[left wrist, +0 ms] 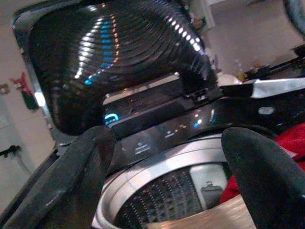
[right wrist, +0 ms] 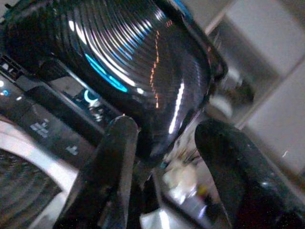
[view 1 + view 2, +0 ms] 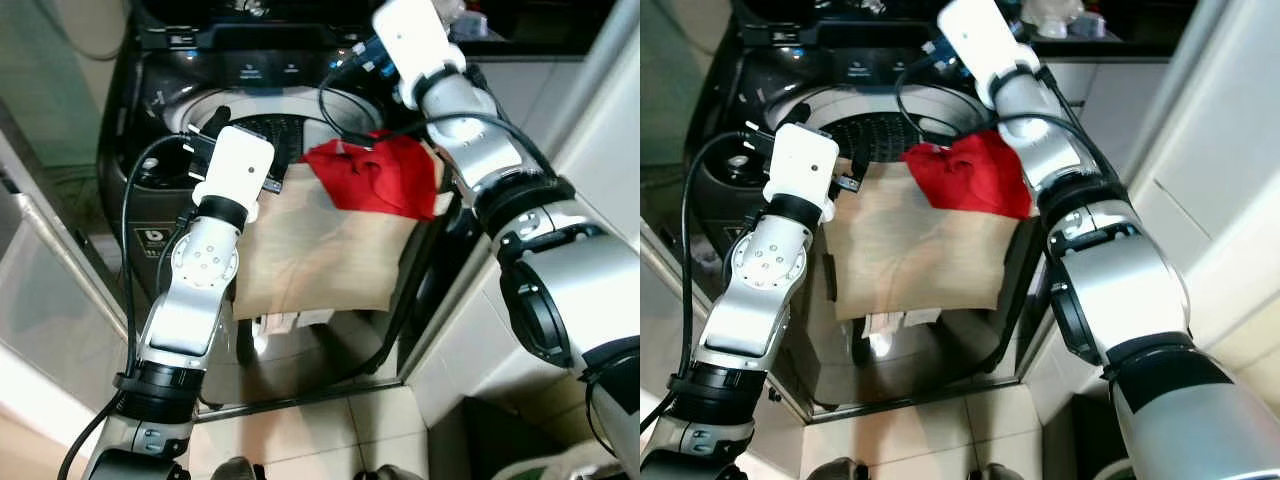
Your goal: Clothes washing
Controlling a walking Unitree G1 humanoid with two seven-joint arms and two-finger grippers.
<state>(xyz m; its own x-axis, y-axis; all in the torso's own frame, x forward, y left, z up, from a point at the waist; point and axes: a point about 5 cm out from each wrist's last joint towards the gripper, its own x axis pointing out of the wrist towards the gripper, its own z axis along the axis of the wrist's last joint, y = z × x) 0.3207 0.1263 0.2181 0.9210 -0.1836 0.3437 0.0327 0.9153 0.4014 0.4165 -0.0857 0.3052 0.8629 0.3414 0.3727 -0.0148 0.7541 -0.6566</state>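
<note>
I stand at the front of the open washer (image 3: 150,150), lid (image 1: 119,62) raised at the back, so the drum (image 3: 290,130) lies open for loading. The clothes are not in it yet: a tan cloth (image 3: 320,250) hangs over the washer's front rim and down its front face, and a red garment (image 3: 375,175) sits bunched on the tan cloth's upper right corner, at the right side of the rim and partly over the drum mouth. I judge they were draped there as a halfway rest, since from the rim a push or lift tips them inward. My left gripper (image 1: 176,176) is at the front-left of the rim, just above the tan cloth's top edge, its fingers (image 1: 81,176) spread apart with nothing between them; in its wrist view the cloth's edge lies just below the gap, so it looks placed to take that edge. My right gripper (image 2: 167,162) is raised over the back right of the washer, near the control panel (image 3: 265,68), fingers parted and empty, pointing at the lid; whether it is there for the panel or just held clear of the load, I cannot tell. The loading step seems unfinished, and the drooping tan cloth could slide off the front if tugged wrongly.
</note>
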